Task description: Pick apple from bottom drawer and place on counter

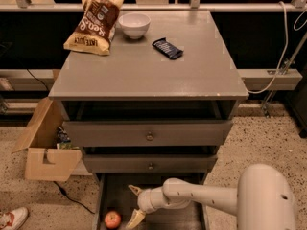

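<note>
One tool (131, 206) near one apple (112, 219); one bowl (134, 24)

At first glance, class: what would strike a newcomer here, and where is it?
The white arm reaches into the open bottom drawer, its gripper open beside the red apple on the drawer floor. Up on the counter sit a chip bag, white bowl and dark snack bar.

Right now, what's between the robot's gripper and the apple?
Only bare floor of the bottom drawer, in the camera view. The gripper, jaws open, sits in that drawer beside the apple.
</note>
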Controlling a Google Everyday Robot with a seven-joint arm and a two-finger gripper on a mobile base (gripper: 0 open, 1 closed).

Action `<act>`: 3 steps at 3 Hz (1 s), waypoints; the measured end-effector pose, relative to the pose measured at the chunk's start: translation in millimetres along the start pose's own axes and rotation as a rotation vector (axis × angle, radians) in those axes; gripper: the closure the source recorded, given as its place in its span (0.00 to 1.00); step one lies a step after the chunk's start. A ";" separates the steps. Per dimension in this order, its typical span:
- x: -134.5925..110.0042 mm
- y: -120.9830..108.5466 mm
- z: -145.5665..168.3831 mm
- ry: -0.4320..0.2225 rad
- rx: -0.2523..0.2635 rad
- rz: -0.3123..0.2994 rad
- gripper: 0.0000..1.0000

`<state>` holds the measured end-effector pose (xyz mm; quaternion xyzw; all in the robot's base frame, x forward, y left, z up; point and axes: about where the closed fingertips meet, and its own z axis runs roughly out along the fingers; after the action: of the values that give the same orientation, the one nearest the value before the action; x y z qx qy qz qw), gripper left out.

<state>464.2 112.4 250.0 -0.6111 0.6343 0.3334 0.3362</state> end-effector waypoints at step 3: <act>28.7 -8.0 105.6 -0.032 -0.014 -0.086 0.00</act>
<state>473.4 184.4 167.7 -0.6349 0.5996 0.3327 0.3560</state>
